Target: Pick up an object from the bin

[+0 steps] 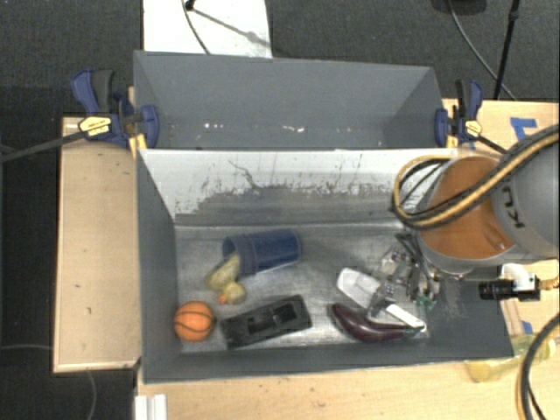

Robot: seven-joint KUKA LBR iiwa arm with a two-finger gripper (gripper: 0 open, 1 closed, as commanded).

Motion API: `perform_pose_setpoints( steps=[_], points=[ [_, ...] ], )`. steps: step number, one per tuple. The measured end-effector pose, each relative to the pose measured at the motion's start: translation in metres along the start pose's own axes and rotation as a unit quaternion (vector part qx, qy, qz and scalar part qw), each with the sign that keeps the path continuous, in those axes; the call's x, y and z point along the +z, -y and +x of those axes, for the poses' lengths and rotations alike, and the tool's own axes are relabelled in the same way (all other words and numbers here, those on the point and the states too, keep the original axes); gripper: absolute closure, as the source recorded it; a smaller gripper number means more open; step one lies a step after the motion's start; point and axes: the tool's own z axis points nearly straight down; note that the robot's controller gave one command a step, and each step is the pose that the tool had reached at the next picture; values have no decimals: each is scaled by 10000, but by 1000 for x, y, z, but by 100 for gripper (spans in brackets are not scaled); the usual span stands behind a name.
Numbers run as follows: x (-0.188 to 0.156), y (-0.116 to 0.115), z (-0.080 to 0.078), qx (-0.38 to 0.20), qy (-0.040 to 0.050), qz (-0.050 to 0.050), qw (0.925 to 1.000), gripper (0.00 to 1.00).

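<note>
Low near front right corner of bin [262, 191]: claw [398, 297], over stem end of purple eggplant [366, 325] lying along front edge. White piece [354, 281] just left of claw. Released or clenched: cannot tell. Left half: blue cup [267, 252] on its side, yellow pear [225, 274] beside it, orange ball [194, 320] in front left corner, black block [265, 318] between ball and eggplant.
</note>
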Motion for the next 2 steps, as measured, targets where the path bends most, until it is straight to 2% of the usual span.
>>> perform_pose_setpoints(
  steps=[1, 2],
  points=[
    [-18, 0, 4, -14, -89, 16, 10000, 100],
    [-40, 0, 1, -22, -60, 7, 10000, 100]
  ],
)
